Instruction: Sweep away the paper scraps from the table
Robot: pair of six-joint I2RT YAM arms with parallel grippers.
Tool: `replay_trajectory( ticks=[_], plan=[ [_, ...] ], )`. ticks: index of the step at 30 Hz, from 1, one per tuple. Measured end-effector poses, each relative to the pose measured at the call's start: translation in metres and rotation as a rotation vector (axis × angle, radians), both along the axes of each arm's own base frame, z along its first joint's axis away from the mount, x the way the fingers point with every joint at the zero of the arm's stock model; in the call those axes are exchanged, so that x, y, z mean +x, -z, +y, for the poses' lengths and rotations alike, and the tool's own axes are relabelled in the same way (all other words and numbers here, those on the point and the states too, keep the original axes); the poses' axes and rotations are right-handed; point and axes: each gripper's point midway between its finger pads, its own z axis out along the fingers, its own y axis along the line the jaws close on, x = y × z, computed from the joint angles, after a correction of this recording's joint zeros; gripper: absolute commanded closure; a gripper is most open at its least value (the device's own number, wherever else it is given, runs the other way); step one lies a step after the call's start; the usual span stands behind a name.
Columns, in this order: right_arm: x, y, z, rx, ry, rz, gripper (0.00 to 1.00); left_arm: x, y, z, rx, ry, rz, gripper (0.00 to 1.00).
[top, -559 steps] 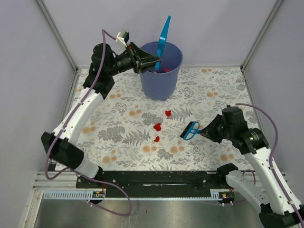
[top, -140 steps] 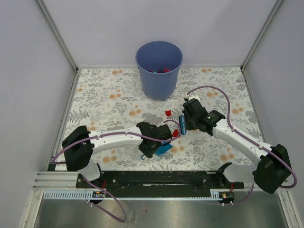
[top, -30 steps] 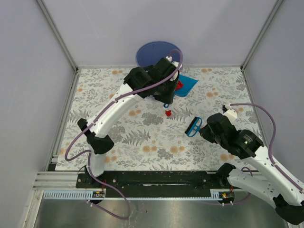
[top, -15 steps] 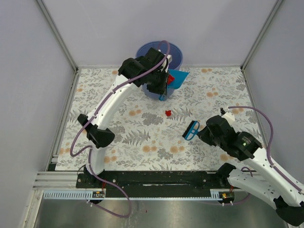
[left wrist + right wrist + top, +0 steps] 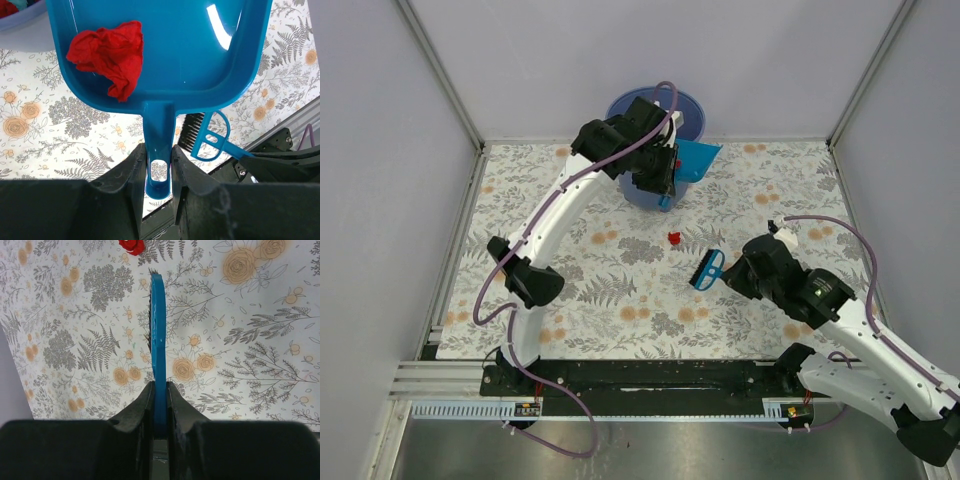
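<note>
My left gripper (image 5: 159,172) is shut on the handle of the blue dustpan (image 5: 165,50), held high beside the blue bin (image 5: 655,102). A crumpled red paper scrap (image 5: 111,50) lies in the pan. In the top view the dustpan (image 5: 695,160) sits at the bin's right rim. One red scrap (image 5: 673,238) lies on the flower-print table (image 5: 570,260); it also shows in the right wrist view (image 5: 132,246). My right gripper (image 5: 159,405) is shut on the blue brush (image 5: 158,330), whose head (image 5: 706,270) hovers just right of and below that scrap.
More red bits show inside the bin (image 5: 7,7) at the left wrist view's top left corner. Grey walls with metal frame posts (image 5: 440,75) close in the table. A black slotted rail (image 5: 640,375) runs along the near edge.
My left gripper has lifted the dustpan with its scrap from the table up to the bin's rim. My right arm has shifted the brush a little left, toward the scrap on the table.
</note>
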Motion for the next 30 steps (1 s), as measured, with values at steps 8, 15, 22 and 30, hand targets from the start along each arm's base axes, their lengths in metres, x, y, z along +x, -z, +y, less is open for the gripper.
replay_trajectory(
  ticks=[8, 15, 22, 30],
  plan=[
    [0.006, -0.003, 0.006, -0.012, -0.040, -0.034, 1.00, 0.012, -0.013, -0.009, -0.073, 0.005, -0.037, 1.00],
    [0.013, -0.005, 0.007, -0.043, -0.069, -0.073, 1.00, 0.025, -0.029, -0.018, -0.187, 0.002, -0.043, 1.00],
    [0.018, -0.001, 0.010, -0.085, -0.099, -0.080, 1.00, 0.051, -0.043, -0.024, -0.339, -0.023, -0.021, 1.00],
    [0.022, 0.001, 0.012, -0.106, -0.119, -0.089, 1.00, 0.088, -0.095, -0.028, -0.660, -0.052, 0.007, 1.00]
  ],
)
